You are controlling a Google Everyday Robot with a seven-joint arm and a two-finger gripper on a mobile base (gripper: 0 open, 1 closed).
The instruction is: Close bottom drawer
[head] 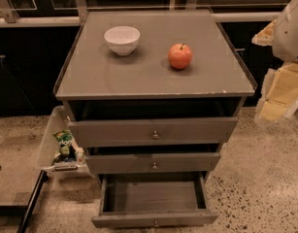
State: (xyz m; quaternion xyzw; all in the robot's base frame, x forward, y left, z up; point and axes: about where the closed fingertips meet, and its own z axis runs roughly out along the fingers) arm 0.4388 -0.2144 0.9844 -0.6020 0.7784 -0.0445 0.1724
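Note:
The bottom drawer (153, 198) of the grey cabinet is pulled far out. Its shallow box is empty, and its slim front panel (155, 219) with a small round knob (156, 223) is near the picture's lower edge. The mid-sized drawer front (153, 163) and the tall top drawer front (153, 131) stand slightly out. My arm's white housing (291, 28) and pale gripper (279, 93) are at the right edge, to the right of the cabinet. The gripper is higher than the top drawer, far from the bottom drawer and touching nothing.
On the cabinet top (90, 76) stand a white bowl (122, 39) and a red apple (180, 56). A clear plastic bin (51, 130) holding a green snack bag (65, 144) stands on the floor at the cabinet's left side. The floor (265, 178) is speckled stone.

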